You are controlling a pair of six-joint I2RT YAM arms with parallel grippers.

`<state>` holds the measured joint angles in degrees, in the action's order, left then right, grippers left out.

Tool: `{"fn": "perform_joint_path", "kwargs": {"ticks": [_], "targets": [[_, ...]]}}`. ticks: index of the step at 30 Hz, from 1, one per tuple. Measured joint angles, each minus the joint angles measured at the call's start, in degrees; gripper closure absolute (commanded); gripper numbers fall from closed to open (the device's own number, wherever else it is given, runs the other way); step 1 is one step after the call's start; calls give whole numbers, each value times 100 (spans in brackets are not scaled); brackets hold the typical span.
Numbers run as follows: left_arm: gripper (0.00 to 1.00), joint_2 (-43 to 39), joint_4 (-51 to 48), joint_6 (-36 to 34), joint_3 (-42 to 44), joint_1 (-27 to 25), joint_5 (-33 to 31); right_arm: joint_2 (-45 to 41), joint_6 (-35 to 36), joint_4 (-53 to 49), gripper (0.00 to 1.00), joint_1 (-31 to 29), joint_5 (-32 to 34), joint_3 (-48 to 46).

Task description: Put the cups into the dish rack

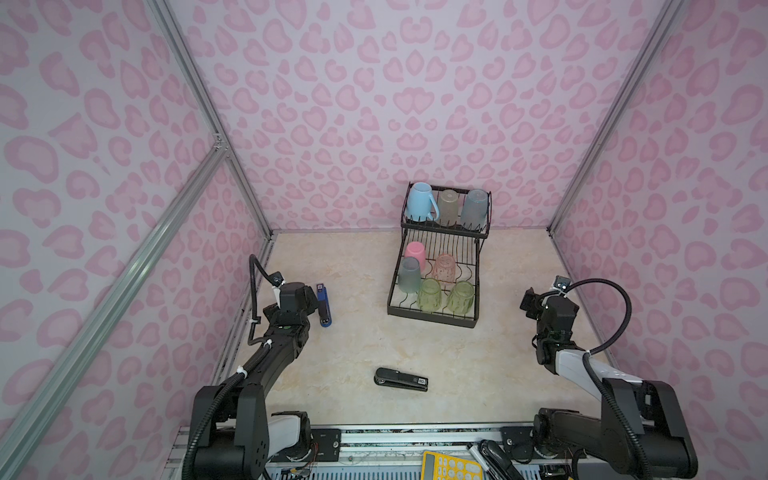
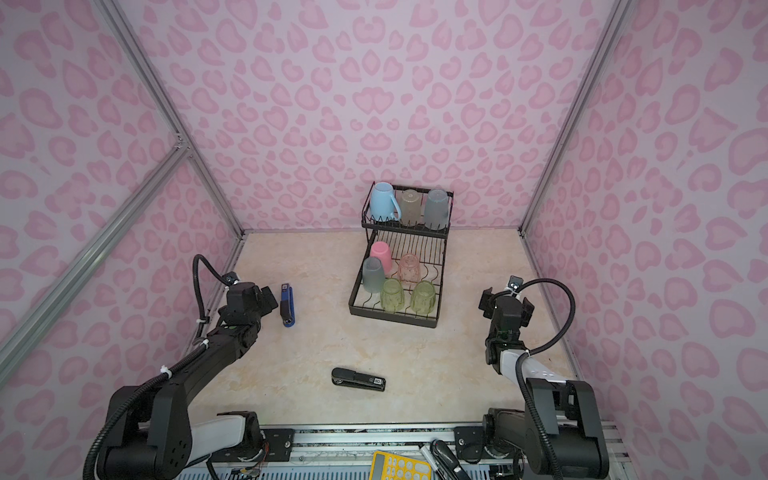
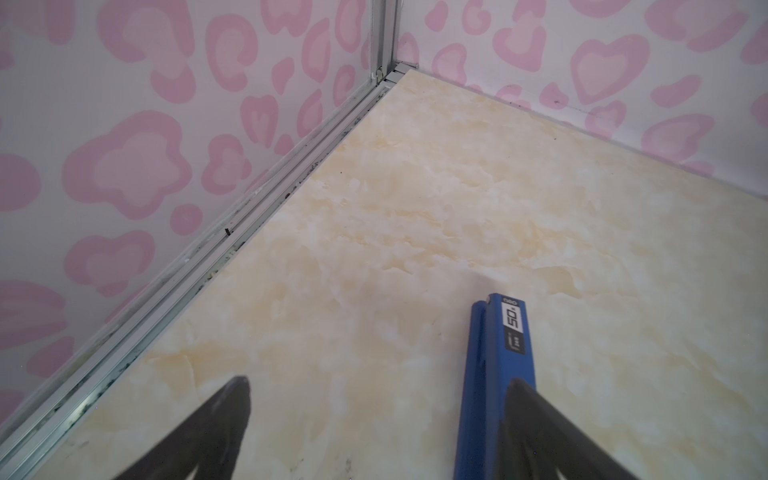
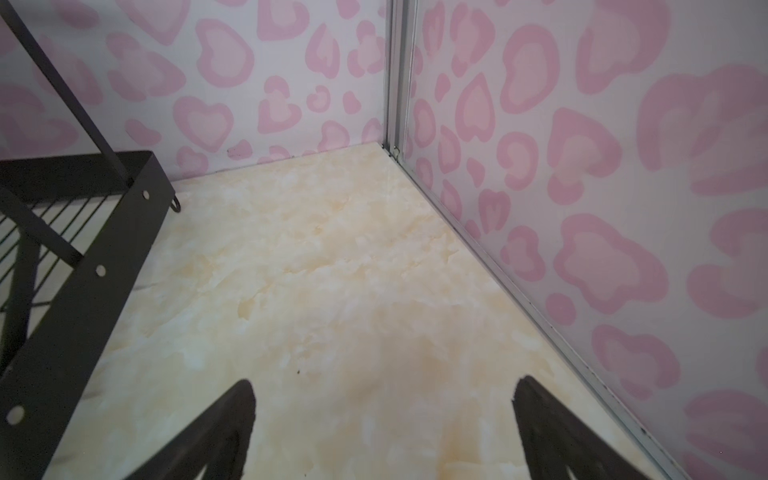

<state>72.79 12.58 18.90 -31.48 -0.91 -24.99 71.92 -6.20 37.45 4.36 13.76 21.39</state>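
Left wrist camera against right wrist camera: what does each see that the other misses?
Only the left wrist view shows the blue plastic stapler. Only the right wrist view shows a corner of the black metal wire dish rack. Shared: cream marbled tabletop, pink heart-patterned walls, and each arm's own open, empty gripper, the left gripper and the right gripper.

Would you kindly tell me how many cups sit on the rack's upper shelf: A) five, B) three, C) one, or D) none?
B: the upper shelf holds a blue mug, a pale tumbler and a grey tumbler.
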Motion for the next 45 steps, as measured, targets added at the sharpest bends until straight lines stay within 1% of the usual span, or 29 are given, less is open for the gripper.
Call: {"fn": "perform_joint_path", "kwargs": {"ticks": [2, 6, 9, 11, 15, 19, 25, 35, 38, 41, 45], "targets": [[3, 175, 522, -188, 216, 26, -33, 76, -4, 382, 4, 81, -50, -26], [4, 581, 1467, -535, 490, 74, 42, 122, 42, 627, 4, 192, -164, -151], [4, 721, 2144, -717, 667, 94, 162, 149, 81, 767, 4, 240, -334, -153], [3, 839, 2771, -892, 918, 101, 396, 129, 87, 909, 4, 247, -376, -212], [4, 1054, 3668, -1106, 1384, 101, 743, 59, 129, 1069, 5, 251, -527, -361], [3, 1141, 4170, -1154, 1447, 105, 953, -81, 129, 1158, 5, 249, -612, -509], [3, 1141, 4450, -1266, 1447, 105, 1023, -229, 129, 1252, 5, 243, -730, -664], [3, 1141, 4472, -1305, 1447, 61, 1040, -354, 125, 1368, 5, 247, -737, -811], [3, 1141, 4472, -1307, 1447, 52, 1038, -339, 122, 1300, 5, 90, -824, -785], [3, 1141, 4472, -1309, 1447, 50, 1038, 83, 160, 1486, 5, -181, -907, -772], [3, 1141, 4472, -1309, 1447, 50, 1038, 1141, 317, 2323, 3, -479, -811, -1084]]}}
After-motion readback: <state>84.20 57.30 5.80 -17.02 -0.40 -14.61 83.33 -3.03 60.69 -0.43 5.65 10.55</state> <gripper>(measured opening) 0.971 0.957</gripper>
